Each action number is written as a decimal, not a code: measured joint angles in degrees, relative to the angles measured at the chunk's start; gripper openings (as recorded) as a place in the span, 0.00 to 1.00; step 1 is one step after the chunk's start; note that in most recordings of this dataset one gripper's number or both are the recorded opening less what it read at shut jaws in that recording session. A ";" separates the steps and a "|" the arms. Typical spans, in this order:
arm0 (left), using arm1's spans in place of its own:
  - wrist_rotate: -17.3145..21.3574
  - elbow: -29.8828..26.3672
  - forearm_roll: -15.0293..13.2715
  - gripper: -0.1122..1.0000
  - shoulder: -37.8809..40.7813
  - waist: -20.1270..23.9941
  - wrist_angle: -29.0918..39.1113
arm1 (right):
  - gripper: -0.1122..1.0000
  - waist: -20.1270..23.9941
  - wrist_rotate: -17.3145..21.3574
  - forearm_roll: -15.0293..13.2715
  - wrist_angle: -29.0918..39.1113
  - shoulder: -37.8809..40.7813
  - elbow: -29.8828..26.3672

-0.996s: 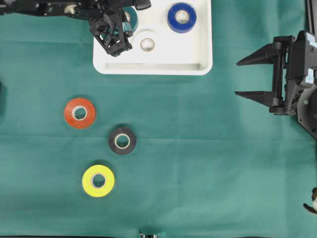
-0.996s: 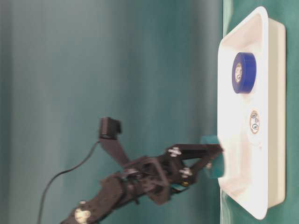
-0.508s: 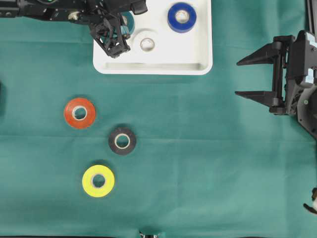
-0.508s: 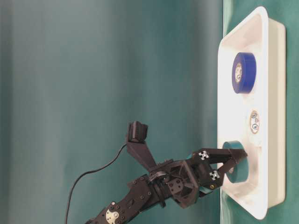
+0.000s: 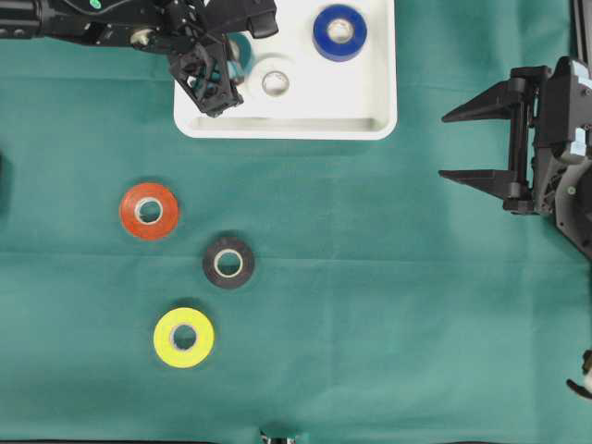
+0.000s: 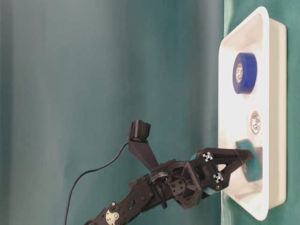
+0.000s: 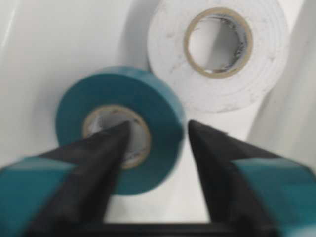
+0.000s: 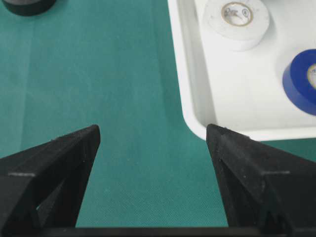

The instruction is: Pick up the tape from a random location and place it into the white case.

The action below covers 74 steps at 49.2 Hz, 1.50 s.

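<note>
Teal tape (image 7: 118, 128) is lying inside the white case (image 5: 370, 120), at its left end, just beside a white roll (image 7: 217, 49), while a blue roll (image 5: 339, 32) is sitting farther right in the same tray. Around the teal roll the left gripper (image 7: 155, 148) is standing with its fingers parted: one finger tip is poking into the core, the other is flanking the outer wall, and neither seems to be pinching, so the roll looks released. Trouble could be waiting in the withdrawal, I judge: the finger inside the core may be snagging the rim and dragging the roll up or tipping it against the white roll. Far to the right, the right gripper (image 5: 462, 143) is hanging over bare green cloth (image 5: 370, 277), spread wide and carrying nothing.
</note>
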 measured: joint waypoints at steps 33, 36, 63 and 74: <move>-0.09 -0.26 0.00 0.99 0.00 0.09 -0.09 | 0.84 0.00 0.00 0.09 0.26 0.00 0.00; -0.09 -0.44 0.00 0.99 0.00 0.09 0.35 | 0.84 0.00 0.00 0.00 0.26 0.00 0.00; 0.00 -8.96 0.00 0.99 -8.88 0.00 14.68 | 0.84 0.00 0.00 0.00 0.35 0.00 0.00; 0.00 -11.87 0.00 0.99 -10.46 0.00 17.75 | 0.84 0.00 0.00 0.09 0.62 0.09 0.00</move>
